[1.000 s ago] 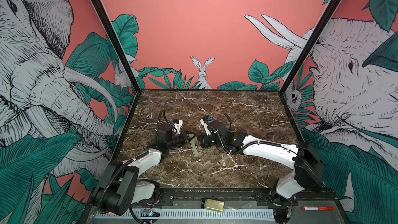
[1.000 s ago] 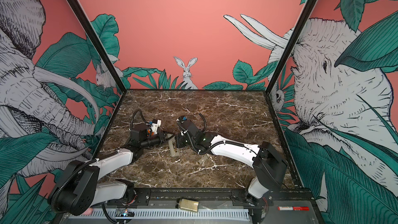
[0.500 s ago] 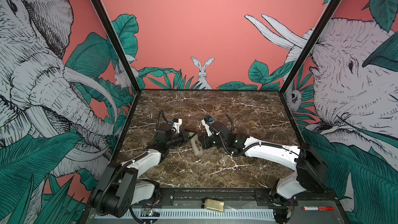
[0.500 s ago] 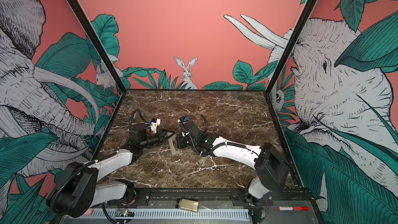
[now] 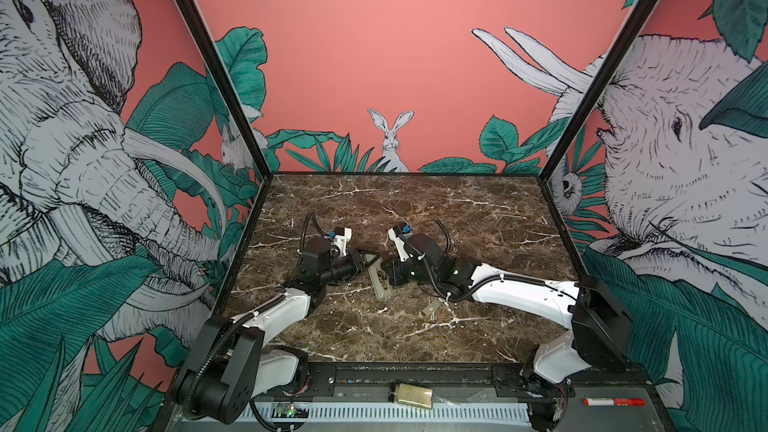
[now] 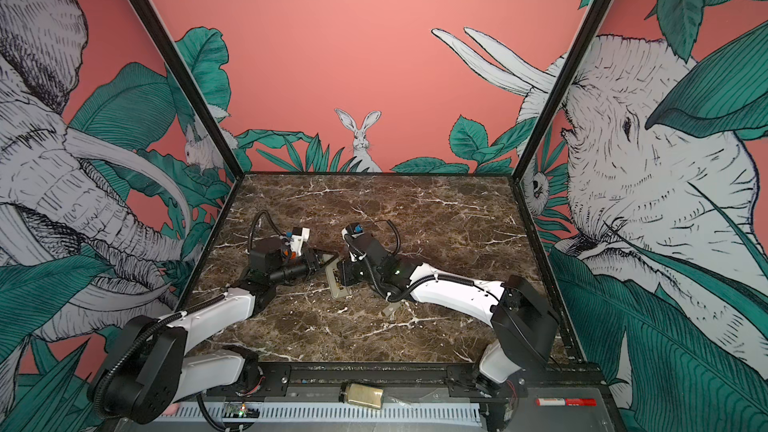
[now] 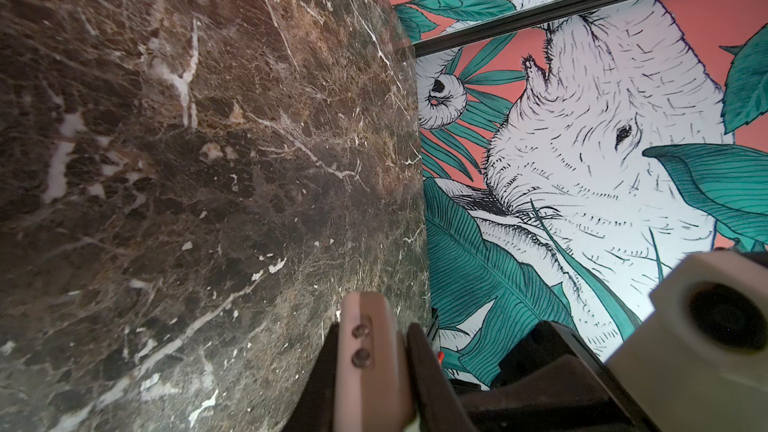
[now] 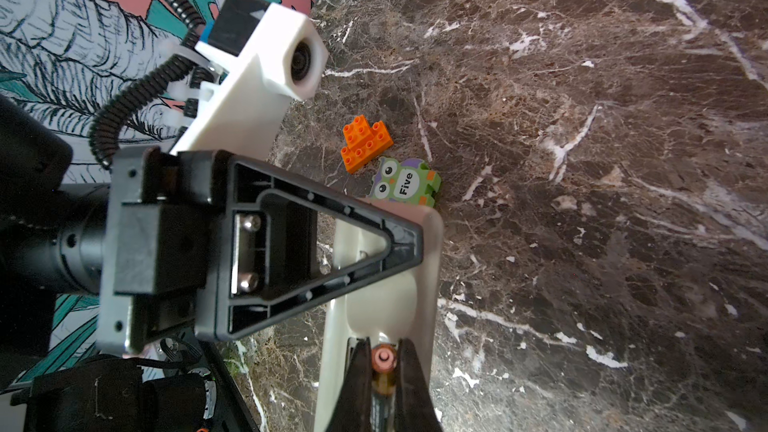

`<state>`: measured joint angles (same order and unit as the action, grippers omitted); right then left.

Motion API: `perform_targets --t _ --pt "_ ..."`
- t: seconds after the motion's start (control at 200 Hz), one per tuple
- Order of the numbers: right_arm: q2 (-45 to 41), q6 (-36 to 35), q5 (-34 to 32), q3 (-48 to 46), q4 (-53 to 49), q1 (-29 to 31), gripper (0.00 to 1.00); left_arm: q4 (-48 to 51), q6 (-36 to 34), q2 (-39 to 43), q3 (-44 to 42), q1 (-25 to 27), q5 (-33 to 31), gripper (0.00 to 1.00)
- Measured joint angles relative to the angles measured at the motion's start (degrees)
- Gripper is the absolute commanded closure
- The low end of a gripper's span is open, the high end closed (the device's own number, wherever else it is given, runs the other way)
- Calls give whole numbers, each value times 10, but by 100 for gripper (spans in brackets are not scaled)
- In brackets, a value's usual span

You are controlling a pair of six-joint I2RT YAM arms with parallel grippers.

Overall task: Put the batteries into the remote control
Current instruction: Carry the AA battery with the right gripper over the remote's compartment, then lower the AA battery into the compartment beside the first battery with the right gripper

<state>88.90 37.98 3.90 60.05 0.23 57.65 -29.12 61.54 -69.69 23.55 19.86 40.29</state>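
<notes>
The remote control lies between the two arms, plain beige back up, its recess open. My left gripper is shut on one end of the remote control. In the right wrist view that left gripper clamps the remote's far end. My right gripper is shut on a battery, a dark cylinder with a coppery tip. It holds the battery just over the remote's back, at the near end of the recess. In both top views the right gripper hides the battery.
A small flat beige piece lies on the marble beside the right arm. An orange brick and a green owl block sit just beyond the remote. A jar and a red marker rest on the front rail.
The right arm has edged slightly. Both grips and the remote look unchanged.
</notes>
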Motion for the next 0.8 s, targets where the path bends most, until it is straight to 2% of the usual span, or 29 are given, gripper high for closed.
perform_targets --t 0.8 --pt "4 -10 9 4 -14 5 100 0 0 9 0 0 0 100"
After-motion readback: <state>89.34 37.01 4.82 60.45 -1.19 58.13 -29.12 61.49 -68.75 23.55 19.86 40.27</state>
